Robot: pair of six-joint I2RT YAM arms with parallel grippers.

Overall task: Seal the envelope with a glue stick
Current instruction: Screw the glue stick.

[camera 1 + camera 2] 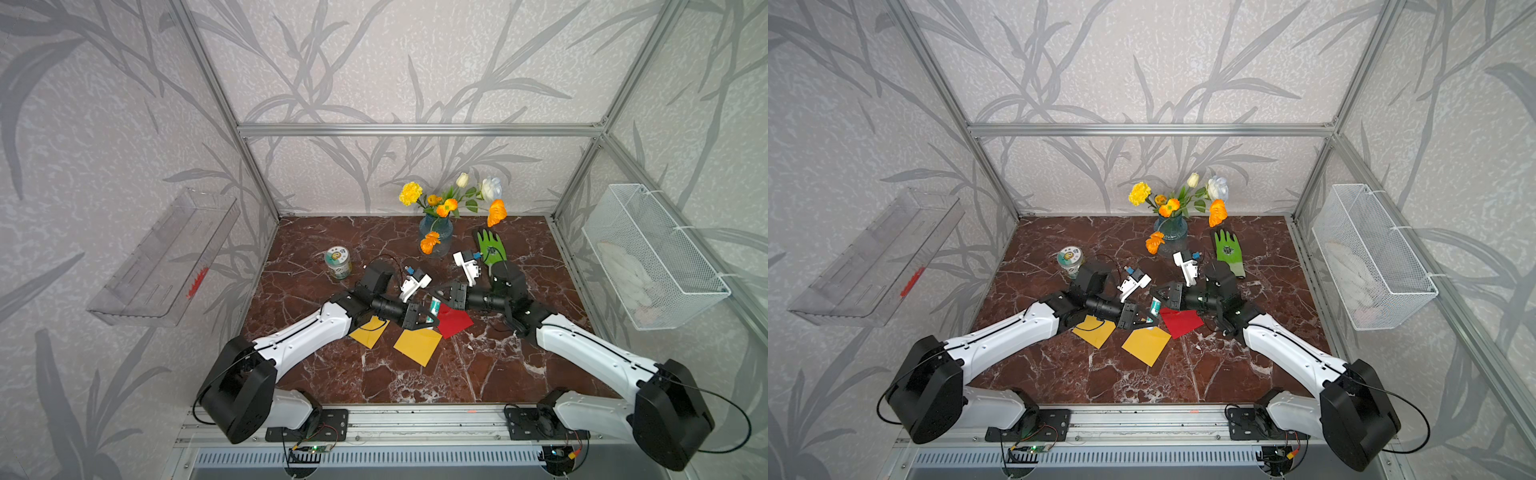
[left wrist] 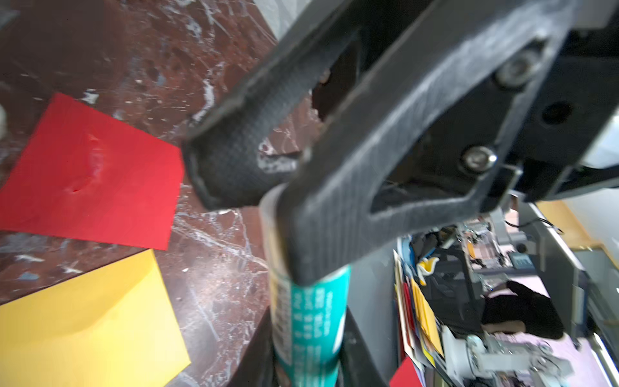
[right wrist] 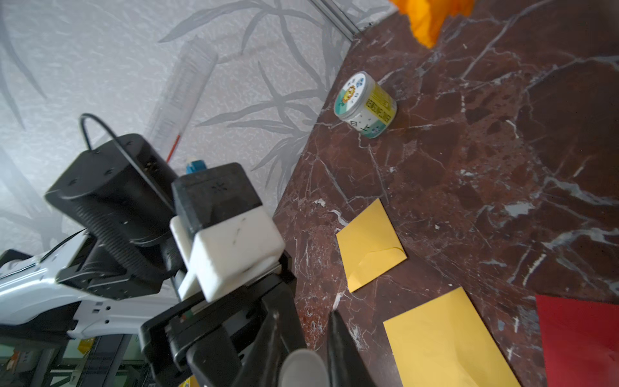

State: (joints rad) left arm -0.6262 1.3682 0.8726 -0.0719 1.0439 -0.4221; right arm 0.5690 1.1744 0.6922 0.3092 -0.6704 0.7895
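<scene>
1. Over the middle of the marble table [image 1: 478,374], both arms meet at the glue stick [image 1: 434,307], which is held in the air just above the edge of the red envelope [image 1: 456,323].
2. Look at the left gripper [image 1: 430,319]: its jaws are closed partway around the tube's green-labelled body, a firm hold.
3. And the right gripper [image 1: 434,294] is squeezed tight on the white cap [image 3: 294,367]; the right wrist view shows it pinched between the fingers.
4. Progress call: early days. The cap looks seated, so uncapping is the step in hand.
5. What's left is to pull the cap, run glue along a flap and press it shut. The flapped yellow envelope [image 3: 368,241] lies unsealed and the plain yellow envelope [image 1: 417,345] lies beside it. Which one is the target, I cannot tell.
</scene>
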